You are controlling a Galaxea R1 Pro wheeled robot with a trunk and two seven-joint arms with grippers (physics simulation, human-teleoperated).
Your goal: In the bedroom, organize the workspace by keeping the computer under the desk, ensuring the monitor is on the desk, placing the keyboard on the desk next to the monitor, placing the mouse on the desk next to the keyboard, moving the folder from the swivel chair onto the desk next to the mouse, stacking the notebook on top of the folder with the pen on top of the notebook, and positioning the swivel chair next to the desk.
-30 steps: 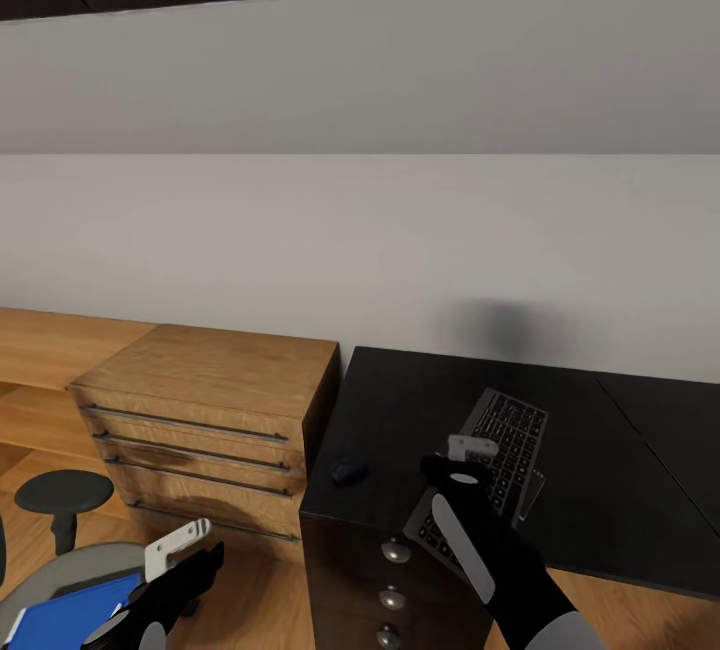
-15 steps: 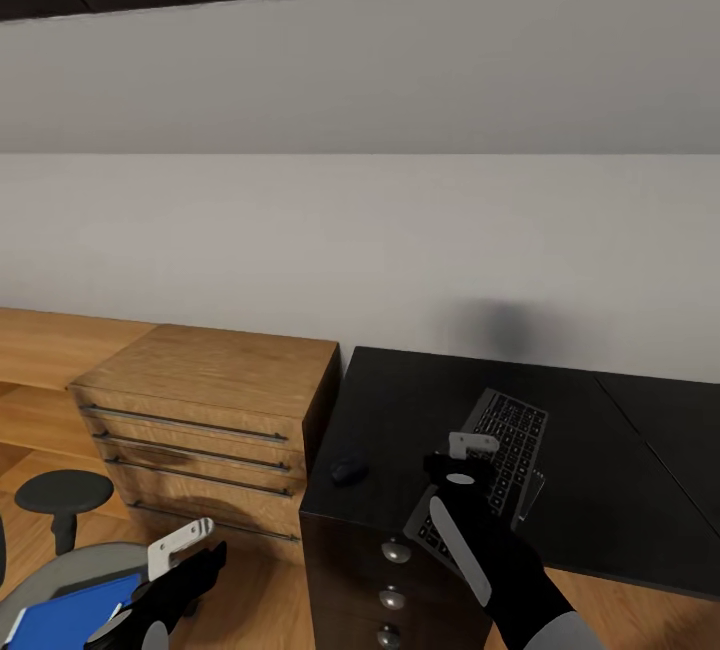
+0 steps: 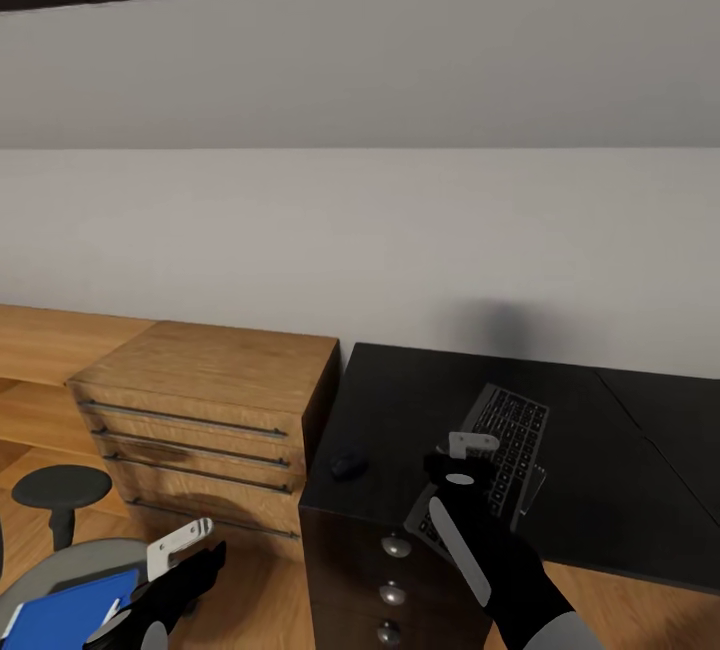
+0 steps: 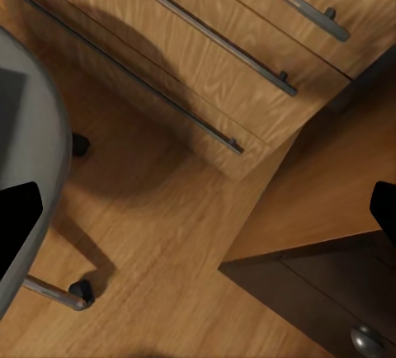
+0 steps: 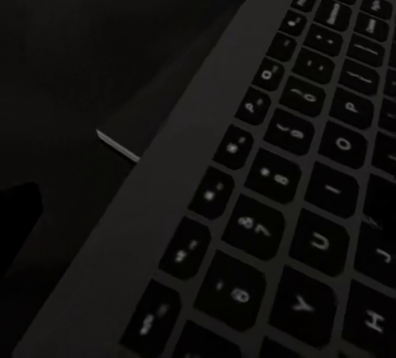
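Between the last half second and now almost nothing on the desk (image 3: pixel 620 490) moves. What shifts is the whole head view, which tips slightly so that the wall line, dresser (image 3: pixel 205 410) and desk all sit a touch higher in the picture; we read that as our head moving, not the things.

Our right gripper (image 3: pixel 470 447) stays where it was, low over the near half of the keyboard (image 3: pixel 505 450), which lies slantwise on the desk's near left part with its near end at or just past the front edge above the drawers. In the right wrist view the keys (image 5: pixel 289 209) sit very close under us, with a thin pale edge (image 5: pixel 118 145) beside the frame. We cannot tell whether these fingers are apart or pinching the keyboard.

The mouse (image 3: pixel 348 467) rests on the desk's left end, near the keyboard but apart from it. The folder (image 3: pixel 60 612) still lies on the chair (image 3: pixel 60 570), and our left gripper (image 3: pixel 178 545) holds just beside it, spread and empty; the left wrist view looks down past the chair seat (image 4: pixel 33 152) to the floor.

We judge the keyboard step is settling, and the folder is the likely next job.
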